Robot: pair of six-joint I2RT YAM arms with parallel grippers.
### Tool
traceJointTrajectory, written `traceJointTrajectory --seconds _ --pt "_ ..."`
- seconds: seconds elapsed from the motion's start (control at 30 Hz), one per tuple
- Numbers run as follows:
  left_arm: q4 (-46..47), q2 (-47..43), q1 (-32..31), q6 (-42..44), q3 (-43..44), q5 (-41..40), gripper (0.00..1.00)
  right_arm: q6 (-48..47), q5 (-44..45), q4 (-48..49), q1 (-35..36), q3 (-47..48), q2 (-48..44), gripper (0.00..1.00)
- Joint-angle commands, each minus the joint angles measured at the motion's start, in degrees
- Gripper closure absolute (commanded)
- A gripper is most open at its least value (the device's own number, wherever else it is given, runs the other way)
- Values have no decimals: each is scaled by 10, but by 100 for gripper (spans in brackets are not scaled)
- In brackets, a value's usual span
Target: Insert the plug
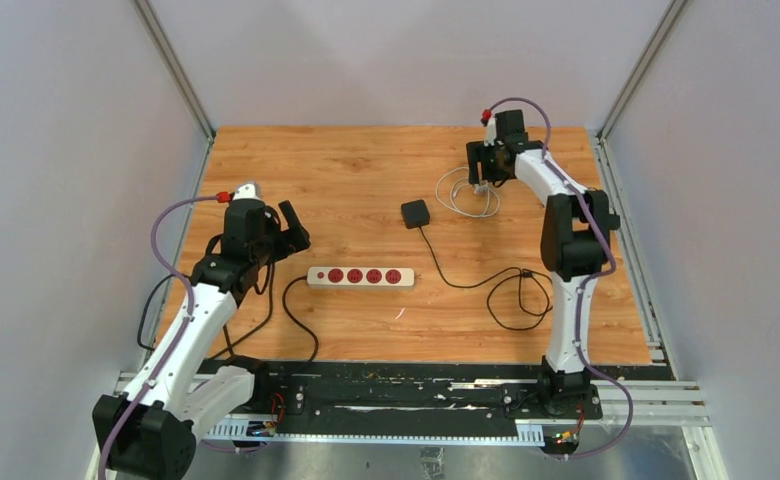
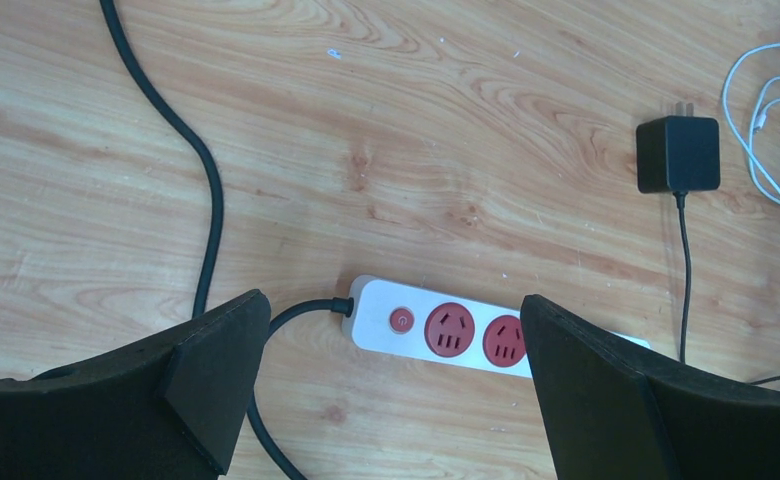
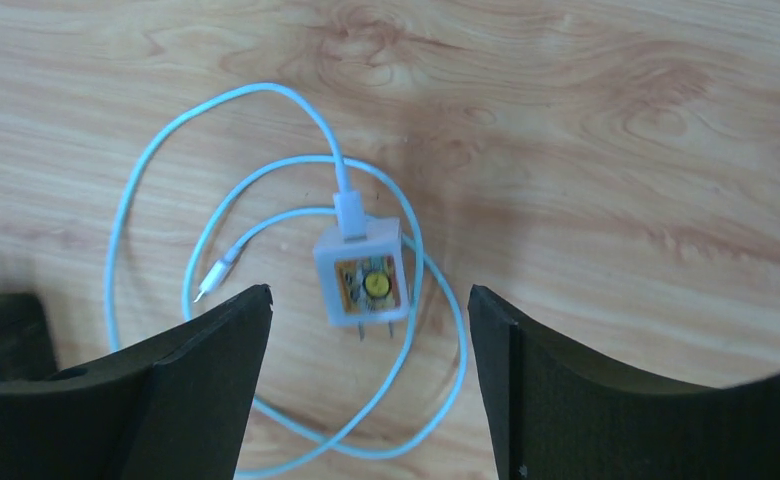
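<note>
A white power strip with several red sockets lies mid-table; in the left wrist view its switch end shows. My left gripper is open and empty, above and left of the strip's cord end. A small white charger plug with a light blue-white cable lies flat at the back right, prongs pointing toward me. My right gripper is open and empty, hovering just above it. A black adapter plug lies between them.
The strip's thick black cord runs toward the near edge. The adapter's thin black cable loops at the right. Grey walls enclose the table on three sides; a metal rail lines the near edge.
</note>
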Motion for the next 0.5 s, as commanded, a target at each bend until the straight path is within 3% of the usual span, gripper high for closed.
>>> traceJointTrajectory --seconds 0.0,0.2,0.3,0.47 --pt "16 17 1 6 -2 8 0 -67 33 -89 18 92 61 24" --pt "22 34 2 8 -6 6 0 -84 27 -94 22 113 100 37" --pt "26 44 2 9 -7 8 0 -91 33 -92 27 115 102 50" --pt "35 59 2 9 -7 25 0 -92 36 -90 28 118 90 81"
